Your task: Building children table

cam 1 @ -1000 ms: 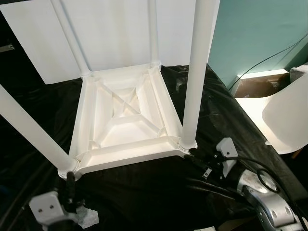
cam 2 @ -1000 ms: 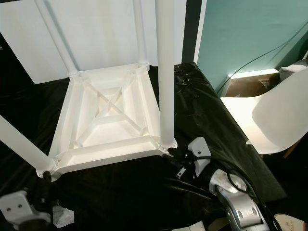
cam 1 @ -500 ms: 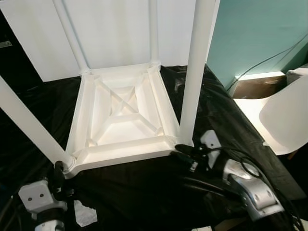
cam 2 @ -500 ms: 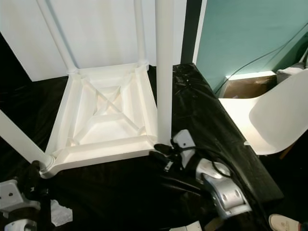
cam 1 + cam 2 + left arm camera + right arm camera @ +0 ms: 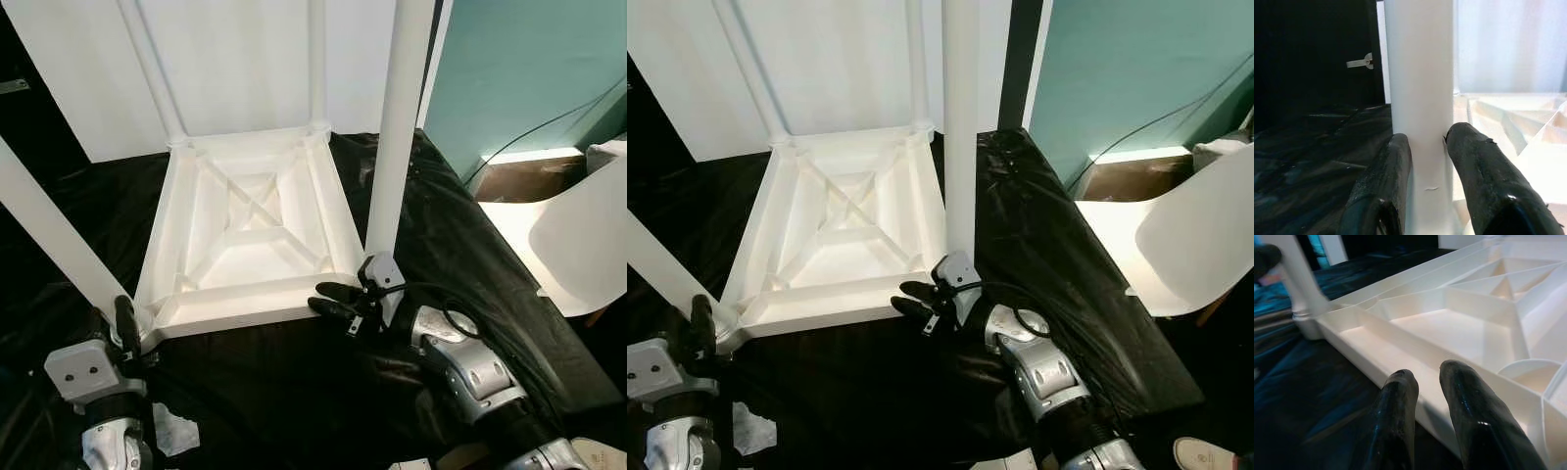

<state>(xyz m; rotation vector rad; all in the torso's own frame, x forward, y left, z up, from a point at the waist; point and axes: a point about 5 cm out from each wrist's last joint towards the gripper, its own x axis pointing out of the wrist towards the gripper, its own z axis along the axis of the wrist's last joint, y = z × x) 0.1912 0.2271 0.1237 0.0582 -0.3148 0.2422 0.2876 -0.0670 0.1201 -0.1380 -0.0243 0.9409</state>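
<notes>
While the white plastic children's table lies upside down on the black plastic sheet, both arms reach to its near edge.

Left arm: it rises from the lower left, silver wrist block uppermost, with its two black fingers pointing up at the near left corner of the table.
Left gripper: the fingers stand on either side of the near left white round leg, close against it, so the jaws are held narrow by the leg between them.
Table position: its ribbed underside faces up, with crossed stiffening ribs in the middle; it sits in the centre of the sheet, the far edge next to a white wall panel.
Legs, counted: four white round legs stand up from the corners; the near left leg leans out to the left, the near right leg stands tall in front of the camera, and two thinner-looking ones rise at the far corners.
Right arm: silver and jointed, it comes in from the lower right, bent at the elbow, with a black cable looped over it.
Right gripper: its fingers point left along the table's near rim, just beside the base of the near right leg; they lie close together with a narrow gap, holding nothing.
Arms, counted: two.
Far right: one white moulded chair stands on the floor by a teal wall.
</notes>
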